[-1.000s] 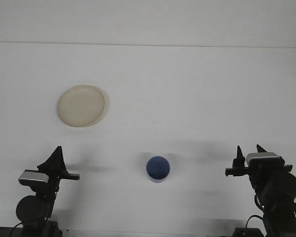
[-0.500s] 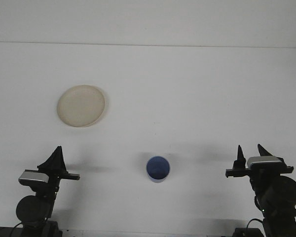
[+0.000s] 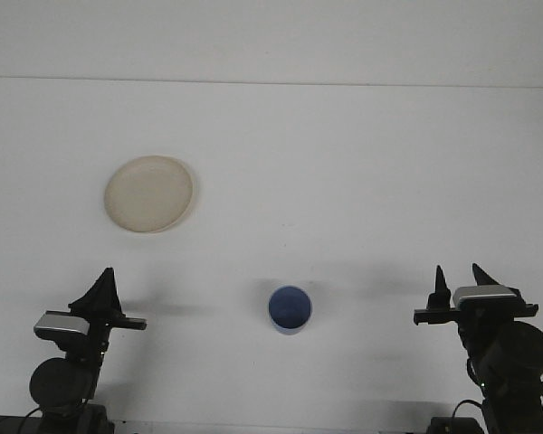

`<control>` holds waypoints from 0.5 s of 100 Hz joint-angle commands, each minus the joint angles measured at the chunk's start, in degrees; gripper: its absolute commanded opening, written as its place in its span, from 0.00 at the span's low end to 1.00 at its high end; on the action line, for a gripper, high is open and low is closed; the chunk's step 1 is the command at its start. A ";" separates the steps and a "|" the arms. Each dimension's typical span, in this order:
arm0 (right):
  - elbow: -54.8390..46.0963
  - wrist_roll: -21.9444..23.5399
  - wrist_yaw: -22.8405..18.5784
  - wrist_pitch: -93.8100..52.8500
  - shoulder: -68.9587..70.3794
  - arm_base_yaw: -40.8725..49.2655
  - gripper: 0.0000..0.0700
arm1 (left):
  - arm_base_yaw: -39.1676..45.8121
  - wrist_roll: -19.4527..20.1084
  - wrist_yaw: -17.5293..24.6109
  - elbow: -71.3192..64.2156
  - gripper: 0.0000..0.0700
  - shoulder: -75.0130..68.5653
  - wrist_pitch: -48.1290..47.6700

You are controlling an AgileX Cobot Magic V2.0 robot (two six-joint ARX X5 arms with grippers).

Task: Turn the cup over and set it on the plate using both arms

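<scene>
- The blue cup point(image 3: 290, 309) stood on the white tabletop point(image 3: 344, 163), near the front edge and about midway between the two arms, touching neither. From above, its rim and blue inside showed.
- The cream plate point(image 3: 149, 193) lay flat on the tabletop, further back and to the left of the cup, well apart from it, with nothing on it.
- The left tool point(image 3: 102, 287) sat at the lower left, above its arm's base, its dark fingers drawn together into a single point and holding nothing.
- The right tool point(image 3: 461, 281) sat at the lower right, its two finger tips standing apart with a clear gap between them, and nothing in that gap.
- Both tools were well clear of cup and plate.
</scene>
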 commanded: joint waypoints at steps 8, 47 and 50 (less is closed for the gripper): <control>0.42 -0.66 -0.04 0.74 -0.02 0.07 0.58 | -0.11 -3.72 0.11 6.51 0.02 0.37 -7.21; 0.42 -0.66 -0.02 0.76 -0.02 0.07 0.58 | -0.11 -9.27 0.33 38.64 0.02 20.44 -32.52; 0.42 -0.66 -0.02 0.76 -0.02 0.07 0.58 | -0.11 -9.25 0.66 41.24 0.02 22.82 -34.32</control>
